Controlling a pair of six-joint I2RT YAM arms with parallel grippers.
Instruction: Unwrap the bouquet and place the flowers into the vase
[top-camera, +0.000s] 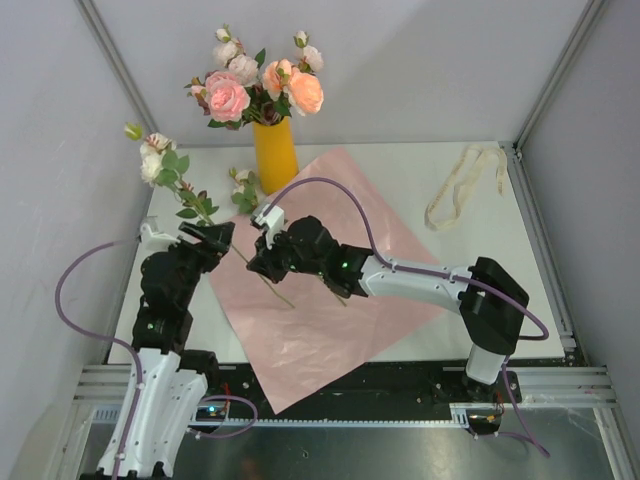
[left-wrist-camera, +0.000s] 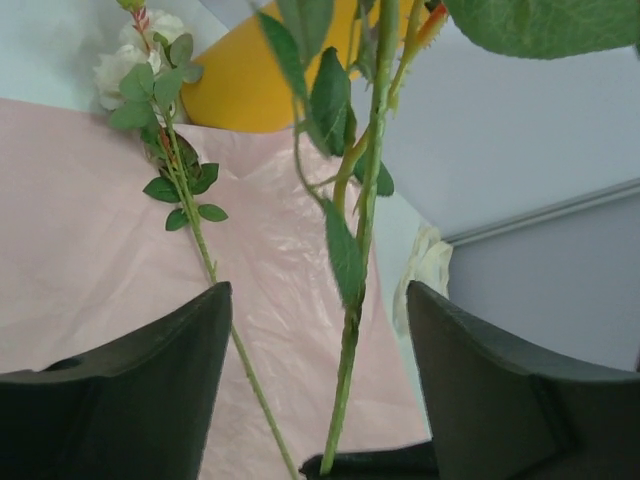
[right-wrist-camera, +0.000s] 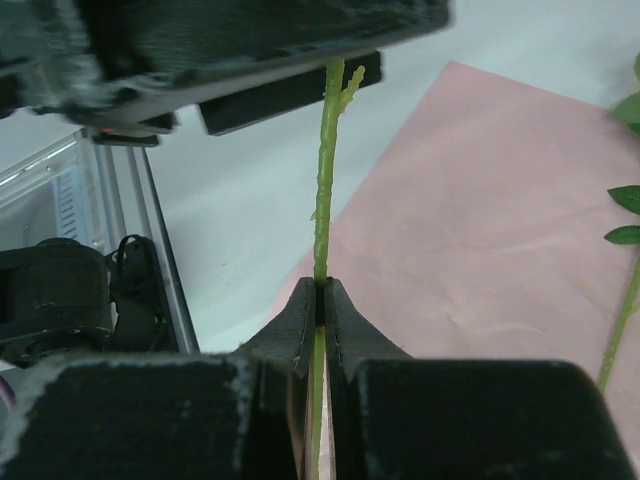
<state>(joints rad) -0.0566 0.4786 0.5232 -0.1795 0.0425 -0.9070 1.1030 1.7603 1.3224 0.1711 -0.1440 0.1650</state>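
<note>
Looks like a mid-air hand-off. Got the right gripper (right-wrist-camera: 320, 290) pinched fully shut on a thin green stem (right-wrist-camera: 322, 190), with that stem poking out past its tips toward the left gripper (left-wrist-camera: 318, 300). Got the left gripper spread wide, with a leafy stem standing in the gap, touching neither jaw, so nothing gripped there. Probably the same stem in both wrist views, can't swear to it. Seems to end in the cream blooms (top-camera: 152, 160) up past the left gripper.

Straight ahead of the left gripper: the yellow-orange vase (top-camera: 276, 155), upright, already packed with pink and peach flowers (top-camera: 250, 85). Under both grippers: the pink paper (top-camera: 300, 360), spread flat on the tabletop (top-camera: 400, 170). Also spotting a second stem (left-wrist-camera: 195, 230) lying on that paper below the left gripper, white bloom end toward the vase. Well off to the right of the right gripper: the cream ribbon (top-camera: 432, 212), loose.

Worries from here:
- Could shove the stem sideways instead of pinching it by closing off-centre. Thin and bendy, so easy to kink between two grips.
- Dropped flower in case of letting go on the right before a firm pinch on the left.
- Slippery hold in case of clamping on a leaf rather than bare stem.
- Crowded vase mouth, so real risk of snagging leaves on the blooms or tipping the vase while threading one more in.

No brands, labels or readable writing anywhere.
</note>
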